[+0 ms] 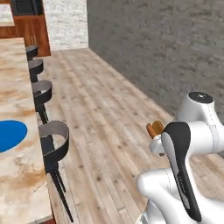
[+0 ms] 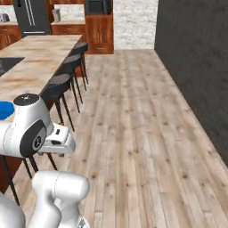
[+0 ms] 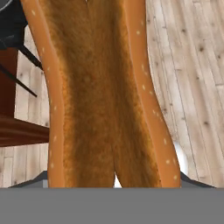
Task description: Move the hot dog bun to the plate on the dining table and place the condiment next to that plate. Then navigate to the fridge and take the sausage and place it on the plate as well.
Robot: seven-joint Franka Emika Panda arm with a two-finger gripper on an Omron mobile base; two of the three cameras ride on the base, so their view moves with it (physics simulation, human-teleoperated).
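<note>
The hot dog bun, orange-tan with a browner middle, stands lengthwise right in front of the hand camera and hides the fingertips. From the left base it shows as a small orange tip sticking out of my gripper, which is shut on it in the air above the wooden floor. The blue plate lies on the dining table, left of the gripper and beyond the stools; its edge peeks out behind my arm. The fridge stands at the far end of the room.
A row of dark bar stools lines the table's near side, between my arm and the plate. Wooden floor stretches ahead. A grey brick wall closes the right side. Wooden cabinets stand at the back.
</note>
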